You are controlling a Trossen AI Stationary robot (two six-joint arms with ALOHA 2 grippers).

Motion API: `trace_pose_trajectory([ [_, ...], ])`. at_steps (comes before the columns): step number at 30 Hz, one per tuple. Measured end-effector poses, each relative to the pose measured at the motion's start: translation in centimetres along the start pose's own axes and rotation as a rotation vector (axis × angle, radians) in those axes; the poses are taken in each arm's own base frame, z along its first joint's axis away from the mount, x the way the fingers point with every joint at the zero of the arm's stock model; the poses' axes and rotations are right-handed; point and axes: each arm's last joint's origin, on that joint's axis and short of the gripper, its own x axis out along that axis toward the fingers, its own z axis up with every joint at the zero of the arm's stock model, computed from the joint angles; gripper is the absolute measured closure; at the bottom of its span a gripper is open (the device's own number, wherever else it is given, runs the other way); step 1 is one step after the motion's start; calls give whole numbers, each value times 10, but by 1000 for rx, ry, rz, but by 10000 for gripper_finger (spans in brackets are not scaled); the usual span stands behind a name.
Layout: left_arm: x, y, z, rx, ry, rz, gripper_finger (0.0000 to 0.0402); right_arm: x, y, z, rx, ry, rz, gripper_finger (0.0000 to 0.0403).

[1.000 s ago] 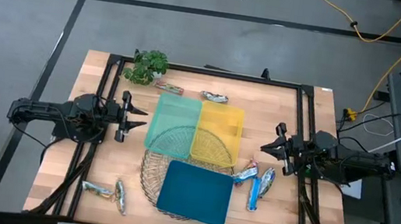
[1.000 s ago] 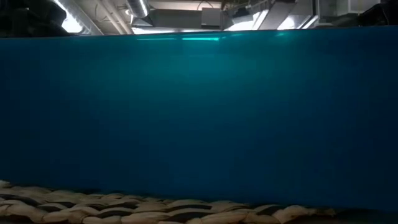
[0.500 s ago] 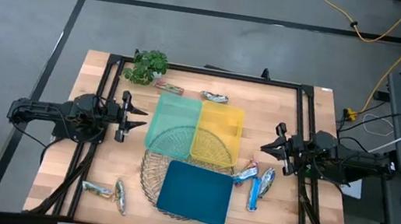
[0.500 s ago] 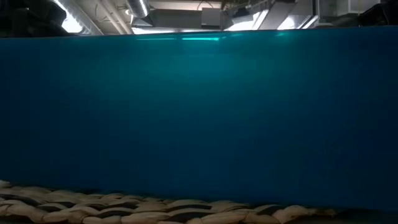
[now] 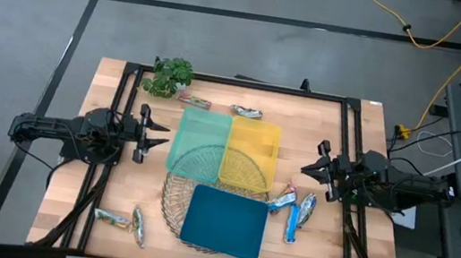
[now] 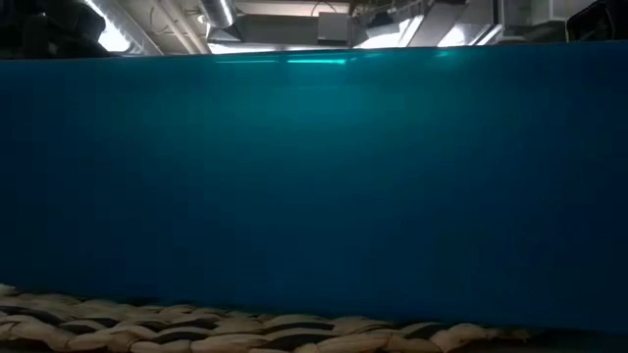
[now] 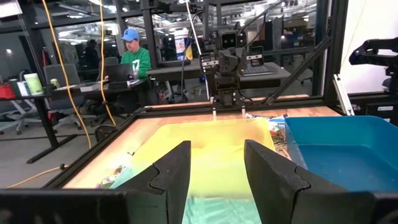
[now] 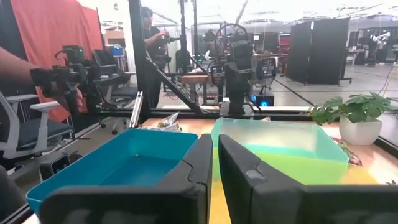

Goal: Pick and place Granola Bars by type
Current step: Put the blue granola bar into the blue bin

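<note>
Granola Bars near right table edge; claws apart.

low view: blue tray blocks table | wicker basket partly hidden under trays | bar labels unreadable

Robotics lab or open workshop. Wooden counter on grey concrete floor, orange cable trailing across it. Beyond: desks with monitors, office chairs, exposed ceiling ducts, a seated person.
</note>
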Motion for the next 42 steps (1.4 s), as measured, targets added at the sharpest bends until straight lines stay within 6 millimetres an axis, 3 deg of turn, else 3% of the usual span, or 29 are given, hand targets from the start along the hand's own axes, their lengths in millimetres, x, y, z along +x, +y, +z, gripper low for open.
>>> trace_pose_trajectory([
  [7,0,0,0,0,0,0,258,0,0,6,78,-46,-22,370],
  [11,0,0,0,0,0,0,258,-3,0,22,110,-37,-63,370],
  [20,0,0,0,0,0,0,258,-16,5,91,272,207,-184,370],
  [25,0,0,0,0,0,0,258,-4,6,132,419,306,-211,370],
  [28,0,0,0,0,0,0,258,10,6,146,472,434,-186,370],
  [36,0,0,0,0,0,0,258,43,6,153,702,890,-284,370],
  [42,0,0,0,0,0,0,258,51,14,145,846,1027,-568,370],
])
